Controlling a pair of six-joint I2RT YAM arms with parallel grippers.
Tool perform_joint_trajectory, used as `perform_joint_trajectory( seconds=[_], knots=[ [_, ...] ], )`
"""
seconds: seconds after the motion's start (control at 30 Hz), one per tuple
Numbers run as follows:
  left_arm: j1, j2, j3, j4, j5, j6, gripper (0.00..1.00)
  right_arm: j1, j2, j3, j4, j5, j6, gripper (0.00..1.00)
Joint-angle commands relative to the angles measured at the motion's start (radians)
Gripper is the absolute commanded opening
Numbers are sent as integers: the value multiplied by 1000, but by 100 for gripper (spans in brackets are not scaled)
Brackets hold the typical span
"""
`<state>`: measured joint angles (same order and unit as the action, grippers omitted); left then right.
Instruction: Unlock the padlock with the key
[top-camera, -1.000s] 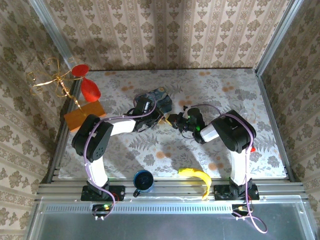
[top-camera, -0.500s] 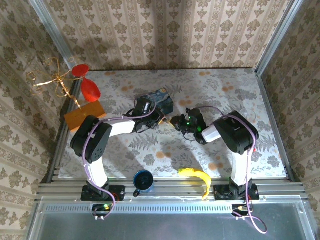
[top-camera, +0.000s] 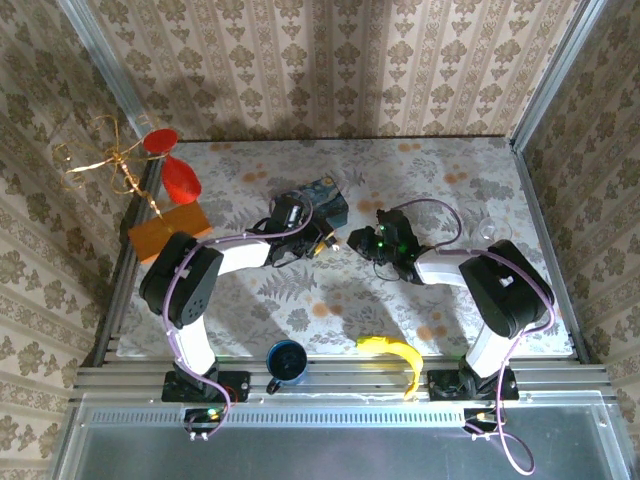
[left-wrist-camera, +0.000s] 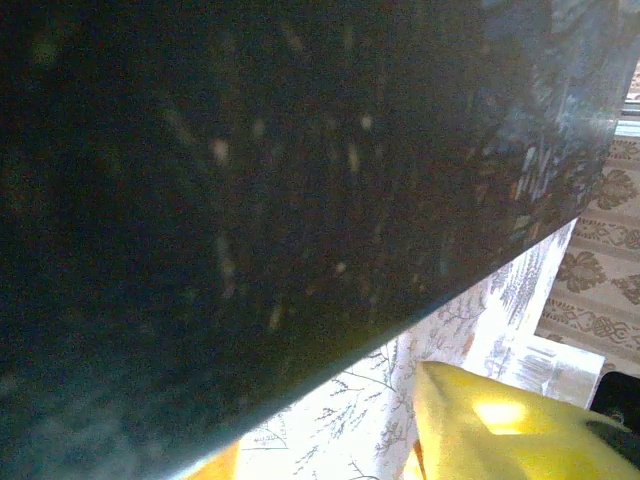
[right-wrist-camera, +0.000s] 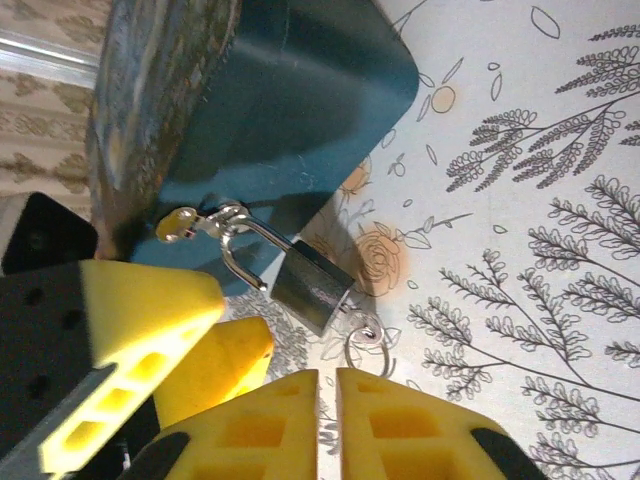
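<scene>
The padlock (right-wrist-camera: 312, 290), a small silvery lock, hangs by its shackle from the clasp (right-wrist-camera: 212, 216) of the blue painted tin (right-wrist-camera: 290, 100). One shackle leg ends free beside the lock body. The key sits in the lock's bottom, its wire ring (right-wrist-camera: 363, 338) lying on the cloth. My right gripper (right-wrist-camera: 327, 405) is just short of the ring, its fingers a narrow slit apart with nothing between them. My left gripper (left-wrist-camera: 340, 440) is open against the tin's dark side, and its yellow fingers (right-wrist-camera: 150, 300) stand left of the padlock. From above, both grippers meet beside the tin (top-camera: 322, 197).
A blue mug (top-camera: 287, 361) and a banana (top-camera: 395, 352) lie near the front edge. An orange block (top-camera: 168, 228), a red ornament (top-camera: 180, 178) and a gold wire figure (top-camera: 100, 160) stand at the left. Patterned walls enclose the table.
The left gripper has opened. The right gripper has let go of the key and drawn back a little, and its arm has swung out to the right.
</scene>
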<state>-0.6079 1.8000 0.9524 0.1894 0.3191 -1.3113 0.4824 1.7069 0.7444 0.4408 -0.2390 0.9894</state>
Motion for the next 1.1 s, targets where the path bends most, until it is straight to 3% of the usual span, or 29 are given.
perform_joint_trajectory(
  seconds=[0.0, 0.2, 0.43, 0.73, 1.07],
  knots=[
    [3, -45, -28, -67, 1, 13, 57, 10, 13, 49, -69, 16, -73, 15],
    [32, -112, -57, -101, -40, 65, 100, 24, 32, 101, -135, 7, -177, 31],
    [51, -246, -20, -259, -194, 241, 100, 21, 102, 225, -279, -18, -324, 45],
    [114, -233, 111, -448, -369, 501, 100, 4, 233, 388, -428, -73, -446, 45],
    [145, -110, 215, -500, -387, 618, 100, -11, 318, 427, -396, -160, -451, 45]
  ],
)
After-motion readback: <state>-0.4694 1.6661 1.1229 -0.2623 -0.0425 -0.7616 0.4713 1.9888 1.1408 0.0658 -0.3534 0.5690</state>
